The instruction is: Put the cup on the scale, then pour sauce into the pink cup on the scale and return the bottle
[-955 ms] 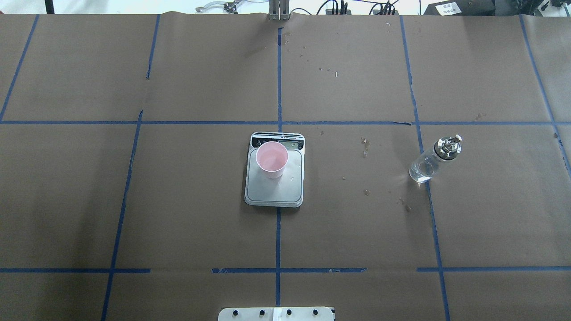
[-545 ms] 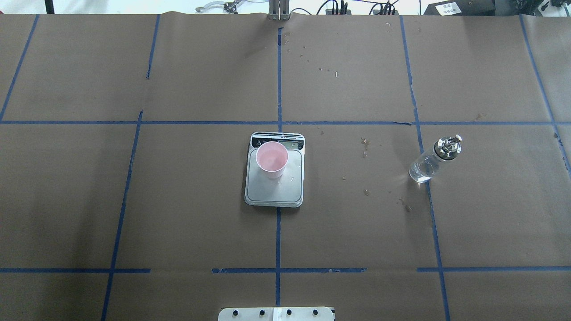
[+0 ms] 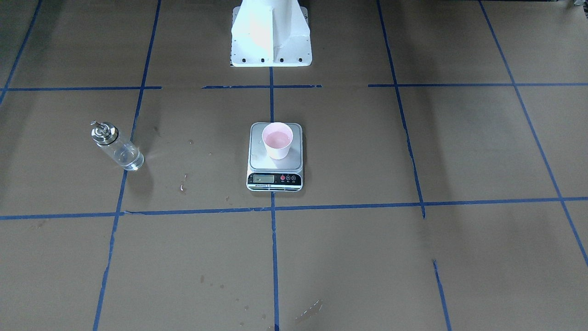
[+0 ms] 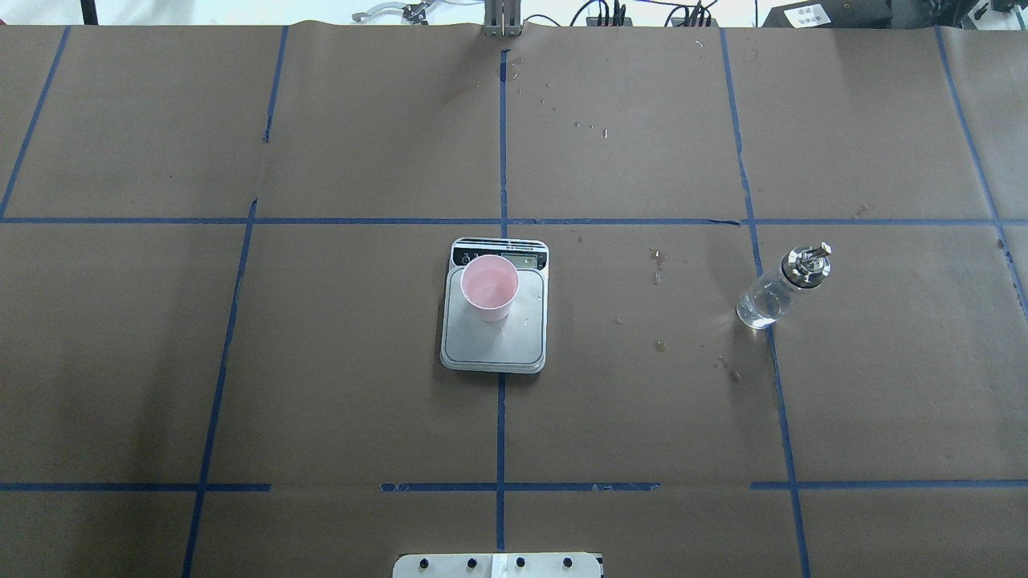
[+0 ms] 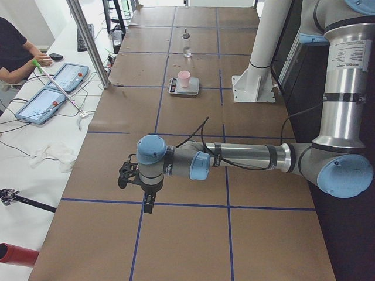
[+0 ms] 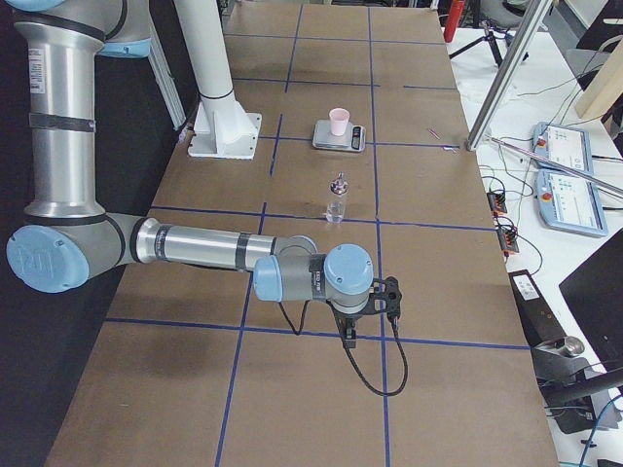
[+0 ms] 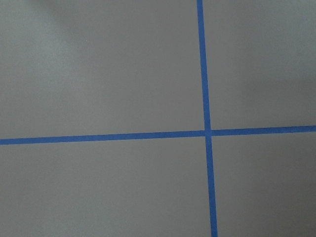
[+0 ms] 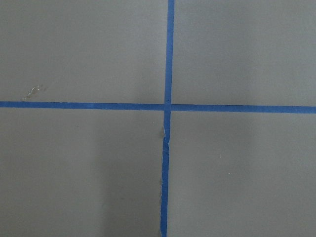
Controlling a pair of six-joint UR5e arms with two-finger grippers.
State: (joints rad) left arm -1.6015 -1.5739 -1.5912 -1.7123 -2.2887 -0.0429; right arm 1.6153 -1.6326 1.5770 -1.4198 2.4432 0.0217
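**Cup on scale, bottle standing apart**

Seen from the robot's left end of the bench [image 4: 321,385], the left tool [image 5: 148,205] comes first. It hangs pointing down over a crossing of blue tape [image 7: 206,132] and holds nothing; whether its fingers are apart or together cannot be told. Farther along, the scale [image 4: 491,345] lies at mid-bench with the cup [image 4: 489,286] upright on its steel platform. Beyond that, well apart from the scale on the robot's right, the bottle [image 4: 775,293] stands upright by a tape line, with clear sauce [image 4: 757,308] in its lower part. At the far end the right tool [image 6: 348,336] hangs over another tape crossing, empty, its state likewise unreadable.
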